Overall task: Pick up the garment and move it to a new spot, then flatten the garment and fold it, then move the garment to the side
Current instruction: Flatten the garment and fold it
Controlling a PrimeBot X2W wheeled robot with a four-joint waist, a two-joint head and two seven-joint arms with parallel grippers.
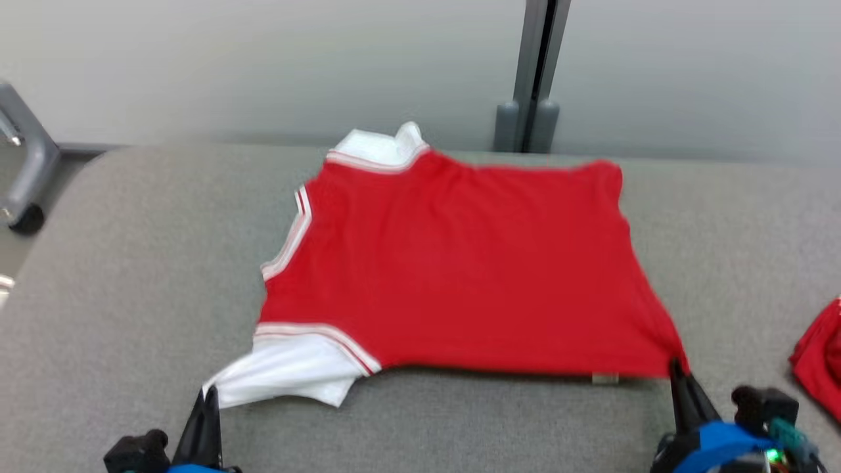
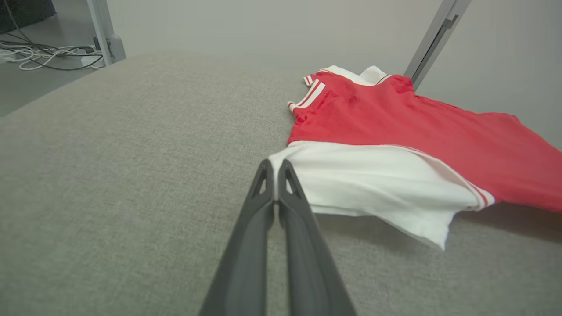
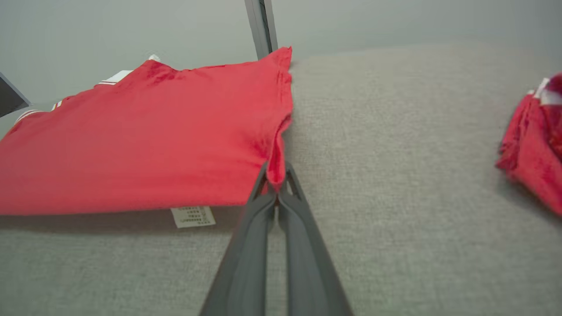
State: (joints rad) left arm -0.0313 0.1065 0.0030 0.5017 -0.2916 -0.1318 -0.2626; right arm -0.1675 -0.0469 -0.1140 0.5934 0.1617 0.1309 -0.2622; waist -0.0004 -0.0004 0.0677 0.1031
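left gripper (image 2: 275, 167) has its 2 fingers pinched on the white sleeve (image 2: 373, 180) tip; right gripper (image 3: 276, 177) is clamped on the red hem corner (image 3: 277, 153). the garment (image 1: 460, 263) lies spread mid grey padded surface (image 1: 131, 295), with another red cloth (image 1: 821, 355) well apart on the right.

Grey woven tabletop (image 1: 131, 295) runs edge to edge. A red-and-white garment (image 1: 460, 276) lies spread at centre frame, and a second red cloth (image 1: 821, 355) sits bunched at the lower right, well apart.
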